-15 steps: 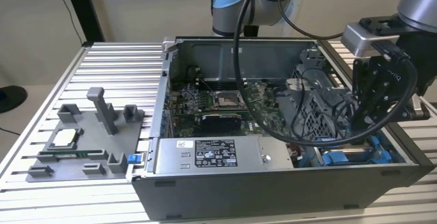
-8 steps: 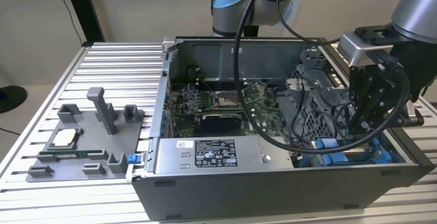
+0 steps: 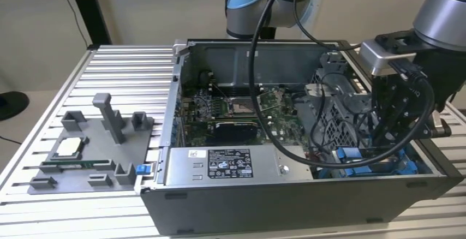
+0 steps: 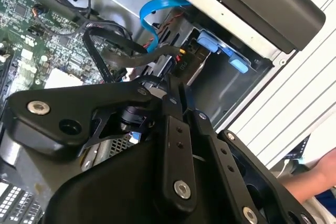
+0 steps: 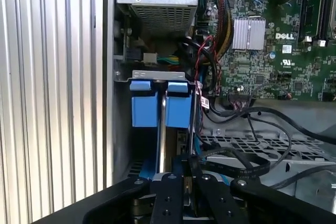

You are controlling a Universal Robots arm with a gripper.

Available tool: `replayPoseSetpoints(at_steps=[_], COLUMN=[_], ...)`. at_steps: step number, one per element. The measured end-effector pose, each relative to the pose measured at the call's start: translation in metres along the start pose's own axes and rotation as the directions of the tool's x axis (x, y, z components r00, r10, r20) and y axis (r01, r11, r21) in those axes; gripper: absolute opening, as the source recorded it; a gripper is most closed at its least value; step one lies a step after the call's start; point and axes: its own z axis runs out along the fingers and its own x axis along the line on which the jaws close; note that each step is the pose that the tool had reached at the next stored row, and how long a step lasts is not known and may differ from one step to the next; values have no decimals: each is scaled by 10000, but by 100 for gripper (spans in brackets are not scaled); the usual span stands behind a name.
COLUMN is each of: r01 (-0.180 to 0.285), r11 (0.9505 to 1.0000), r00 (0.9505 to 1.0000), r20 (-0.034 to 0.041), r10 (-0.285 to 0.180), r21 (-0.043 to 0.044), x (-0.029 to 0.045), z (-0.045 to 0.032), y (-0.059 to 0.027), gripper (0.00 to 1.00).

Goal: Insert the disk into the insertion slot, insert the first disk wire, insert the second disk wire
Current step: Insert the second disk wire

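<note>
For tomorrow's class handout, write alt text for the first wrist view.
Two bright blue plastic tabs stand side by side in a grey drive bay inside an open computer case, beside a green motherboard. Black cables cross a perforated metal cage; the black gripper is nearest the camera.

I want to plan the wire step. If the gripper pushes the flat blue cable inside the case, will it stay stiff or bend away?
The flat blue cable probably bends away: in the second wrist view it is a thin ribbon hanging in a curve. It looks light, so it should offer little resistance. It may spring back, since it arcs freely above the black wires.
</note>
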Motion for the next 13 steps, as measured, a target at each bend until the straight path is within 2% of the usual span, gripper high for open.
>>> replayPoseSetpoints(at_steps=[13], r01=[67], r11=[10000], r00=[10000], r20=[-66], r10=[-67], r21=[45], x=[-4], z=[62], y=[10], gripper=[0])
